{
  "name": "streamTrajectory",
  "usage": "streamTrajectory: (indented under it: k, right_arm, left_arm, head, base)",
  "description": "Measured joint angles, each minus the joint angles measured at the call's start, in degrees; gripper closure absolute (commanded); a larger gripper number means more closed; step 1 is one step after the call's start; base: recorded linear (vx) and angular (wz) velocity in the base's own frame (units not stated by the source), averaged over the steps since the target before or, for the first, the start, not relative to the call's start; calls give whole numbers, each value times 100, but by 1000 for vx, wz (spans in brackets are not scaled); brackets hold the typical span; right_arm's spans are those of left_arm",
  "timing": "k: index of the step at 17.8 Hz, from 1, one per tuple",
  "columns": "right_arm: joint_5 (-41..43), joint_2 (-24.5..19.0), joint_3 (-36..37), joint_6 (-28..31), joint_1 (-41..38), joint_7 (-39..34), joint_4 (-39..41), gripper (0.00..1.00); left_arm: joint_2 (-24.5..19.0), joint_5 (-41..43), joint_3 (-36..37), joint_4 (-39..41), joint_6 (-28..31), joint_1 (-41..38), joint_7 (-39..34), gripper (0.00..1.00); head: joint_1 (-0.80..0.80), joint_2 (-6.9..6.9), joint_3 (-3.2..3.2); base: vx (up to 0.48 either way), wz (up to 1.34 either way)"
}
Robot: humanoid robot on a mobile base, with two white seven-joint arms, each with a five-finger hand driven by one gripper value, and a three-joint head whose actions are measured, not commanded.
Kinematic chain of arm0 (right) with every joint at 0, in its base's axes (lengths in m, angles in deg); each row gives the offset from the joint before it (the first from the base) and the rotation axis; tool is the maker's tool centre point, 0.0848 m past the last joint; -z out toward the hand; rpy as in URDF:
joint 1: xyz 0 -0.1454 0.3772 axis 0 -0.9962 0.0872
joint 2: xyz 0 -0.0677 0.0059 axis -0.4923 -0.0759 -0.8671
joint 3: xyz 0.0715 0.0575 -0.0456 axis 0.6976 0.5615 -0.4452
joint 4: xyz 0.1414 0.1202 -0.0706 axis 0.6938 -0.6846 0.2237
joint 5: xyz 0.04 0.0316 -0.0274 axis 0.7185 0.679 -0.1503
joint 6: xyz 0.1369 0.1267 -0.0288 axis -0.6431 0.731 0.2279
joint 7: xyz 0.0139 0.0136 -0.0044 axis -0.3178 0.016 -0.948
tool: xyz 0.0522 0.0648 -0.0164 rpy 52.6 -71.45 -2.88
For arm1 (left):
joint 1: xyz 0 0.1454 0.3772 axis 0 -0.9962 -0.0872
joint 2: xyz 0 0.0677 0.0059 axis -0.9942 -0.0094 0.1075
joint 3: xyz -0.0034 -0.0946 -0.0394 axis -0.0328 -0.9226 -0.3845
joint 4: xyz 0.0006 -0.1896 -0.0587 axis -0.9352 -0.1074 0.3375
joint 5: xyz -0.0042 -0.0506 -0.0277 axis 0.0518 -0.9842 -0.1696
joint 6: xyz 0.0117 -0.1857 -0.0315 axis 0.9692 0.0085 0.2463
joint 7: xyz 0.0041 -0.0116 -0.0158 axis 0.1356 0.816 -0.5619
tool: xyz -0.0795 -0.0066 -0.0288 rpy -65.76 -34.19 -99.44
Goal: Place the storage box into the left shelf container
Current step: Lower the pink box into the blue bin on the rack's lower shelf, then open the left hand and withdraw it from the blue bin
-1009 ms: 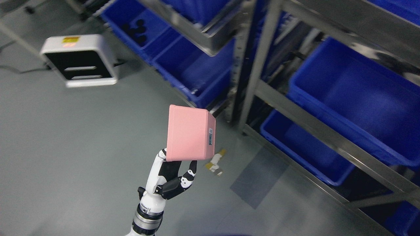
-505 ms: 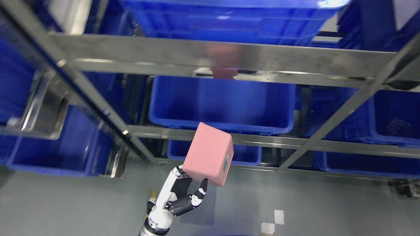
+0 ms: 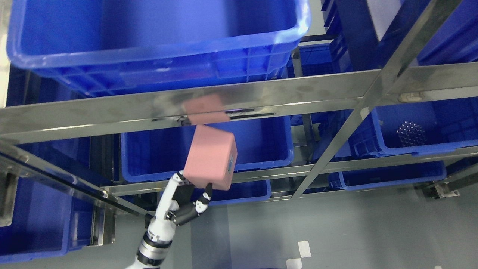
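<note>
Head view, left hand (image 3: 186,203) gripping pink storage box (image 3: 210,157) from below, box tilted, raised before middle blue shelf container (image 3: 261,149), steel rail (image 3: 112,112) above.

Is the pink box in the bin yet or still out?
Out. The pink storage box is held up by the left hand, tilted, in front of the middle-shelf blue bin, just below the steel rail.

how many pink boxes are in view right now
1. The pink storage box is held up by the left hand in front of the middle-shelf blue bin. The pink patch on the steel rail is only its reflection.
</note>
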Motion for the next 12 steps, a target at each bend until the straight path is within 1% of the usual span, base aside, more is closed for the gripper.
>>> streamTrajectory:
  k: [3,5,10,12]
  right_arm:
    - [0,0,0,2,0,-11,0,0]
    - [0,0,0,4,0,-29,0,0]
    - [0,0,0,16,0,-5,0,0]
    - [0,0,0,13,0,4,0,0]
  left_arm:
    - [-29,338,-286,-196,603,412,4,96]
    - [-48,679,-462,-400,819,780,6,96]
    - [-101,1668,-796,-1076,988,1834,6,95]
    - [-141,2182,-889,-1422,1010,2283,6,95]
  head:
    - [0,-1,0]
    - [0,-1,0]
    - [0,-1,0]
    - [0,-1,0]
  base:
    - [52,-150]
    - [12,-34]
    - [0,0]
    - [0,0]
